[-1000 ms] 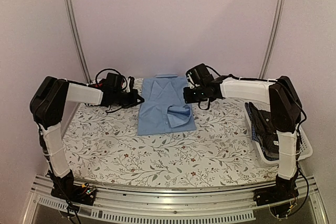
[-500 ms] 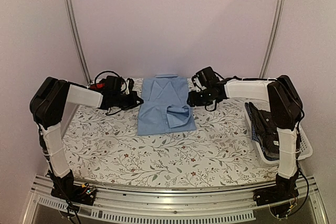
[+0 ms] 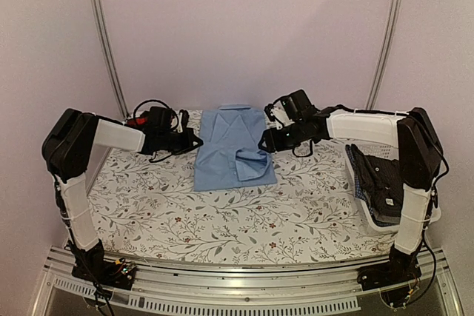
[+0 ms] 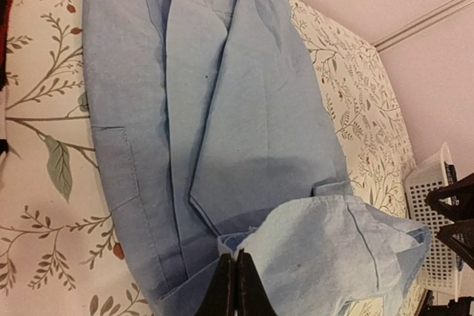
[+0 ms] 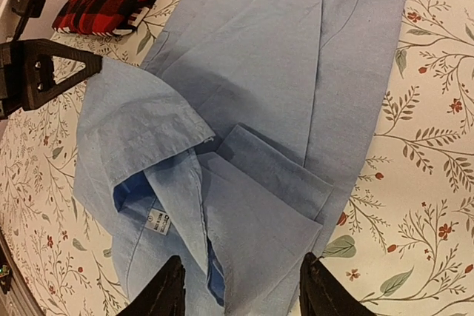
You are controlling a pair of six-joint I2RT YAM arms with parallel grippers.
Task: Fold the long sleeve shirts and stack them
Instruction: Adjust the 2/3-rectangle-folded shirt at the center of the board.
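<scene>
I am folding the light blue shirt [image 3: 231, 146], left gripper [image 4: 235, 291] closed on its cloth, right gripper [image 5: 244, 286] wide; next, I think, both must grasp its sides.

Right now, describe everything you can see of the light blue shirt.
The light blue shirt is plain, thin woven cloth, partly folded into a rough rectangle with both sides turned inward and its collar at the far end. It lies flat on the floral tablecloth. One loose flap near its lower edge stands raised, exposing a white label. The left gripper appears pinched on the shirt's left side. The right gripper hangs open above it.
</scene>
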